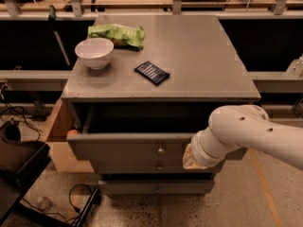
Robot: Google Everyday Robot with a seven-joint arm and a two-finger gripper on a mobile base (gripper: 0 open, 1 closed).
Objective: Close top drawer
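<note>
The top drawer (pixel 128 148) is a wide grey box drawer under the cabinet top, sticking out about halfway, with a small round metal knob (pixel 161 150) at the centre of its front. Its dark inside shows as a narrow gap below the top. My white arm comes in from the right, and the gripper (pixel 191 157) is at its end, pressed against the right part of the drawer front. The gripper itself is in view.
On the cabinet top (pixel 199 56) lie a white bowl (pixel 94 52), a green chip bag (pixel 117 35) and a dark blue packet (pixel 152 73). A lower drawer front (pixel 156 187) shows below. A wooden box (pixel 59 136) stands at the left, with cables on the floor.
</note>
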